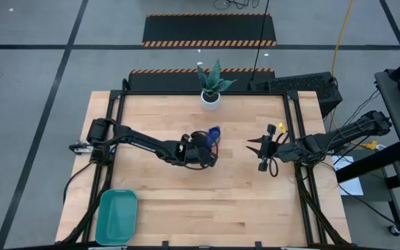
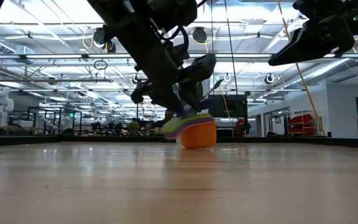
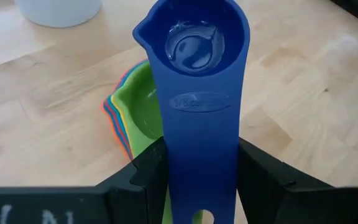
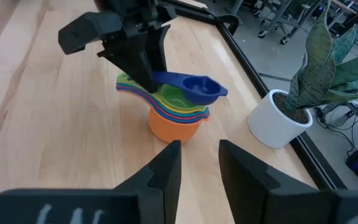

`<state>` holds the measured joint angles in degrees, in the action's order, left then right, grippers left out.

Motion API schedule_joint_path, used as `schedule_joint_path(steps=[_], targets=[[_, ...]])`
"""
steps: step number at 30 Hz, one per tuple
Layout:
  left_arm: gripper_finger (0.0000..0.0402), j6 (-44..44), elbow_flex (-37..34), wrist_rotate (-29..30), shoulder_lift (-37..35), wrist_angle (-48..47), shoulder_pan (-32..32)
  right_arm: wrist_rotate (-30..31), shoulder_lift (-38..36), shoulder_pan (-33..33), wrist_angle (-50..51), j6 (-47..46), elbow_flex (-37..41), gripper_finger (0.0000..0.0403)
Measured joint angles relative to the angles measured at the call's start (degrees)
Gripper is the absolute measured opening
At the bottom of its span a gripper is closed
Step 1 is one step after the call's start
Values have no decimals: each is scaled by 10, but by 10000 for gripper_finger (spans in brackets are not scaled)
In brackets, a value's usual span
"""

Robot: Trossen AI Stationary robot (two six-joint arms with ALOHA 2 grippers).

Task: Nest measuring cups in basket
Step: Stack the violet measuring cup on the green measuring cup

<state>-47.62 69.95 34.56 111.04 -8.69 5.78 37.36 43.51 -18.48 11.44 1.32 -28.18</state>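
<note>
A stack of nested measuring cups point(image 4: 178, 112) stands on its orange bottom cup point(image 2: 198, 135) in the middle of the table, with green, yellow, light blue and red rims above it point(image 3: 129, 109). My left gripper point(image 1: 203, 149) is shut on a small navy cup point(image 3: 197, 37), held just over the stack. My right gripper point(image 1: 254, 146) hovers open to the right of the stack, above the table, touching nothing. The teal basket point(image 1: 117, 217) lies at the table's near left corner, far from both grippers. My left gripper pinches the navy cup's flat handle point(image 3: 199, 155) between its two fingers point(image 3: 149, 171), near the handle's free end with the hole. The fingers lie along the handle. The cup is lifted clear, bowl up and about level, above the stack's green cup point(image 3: 143, 102).
A white pot with a green plant point(image 1: 212, 83) stands at the table's far edge behind the stack, also seen as a pot point(image 4: 278, 118) in the right wrist view. Bare wood point(image 1: 207, 201) lies between the stack and the basket.
</note>
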Motion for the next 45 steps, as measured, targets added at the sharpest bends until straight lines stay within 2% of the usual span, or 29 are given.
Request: schedule_joint_path(steps=[7,18,28,45], targets=[[177,-16,-1,-15,0,-11,0,0,0,0,0,0,0,102],[158,-9,-1,-24,-3,-13,2,0,0,0,1,0,0,102],[196,-7,-1,-32,-3,-22,0,0,0,0,1,0,0,102],[205,28,-1,-35,-4,-22,6,0,0,0,0,0,0,102]])
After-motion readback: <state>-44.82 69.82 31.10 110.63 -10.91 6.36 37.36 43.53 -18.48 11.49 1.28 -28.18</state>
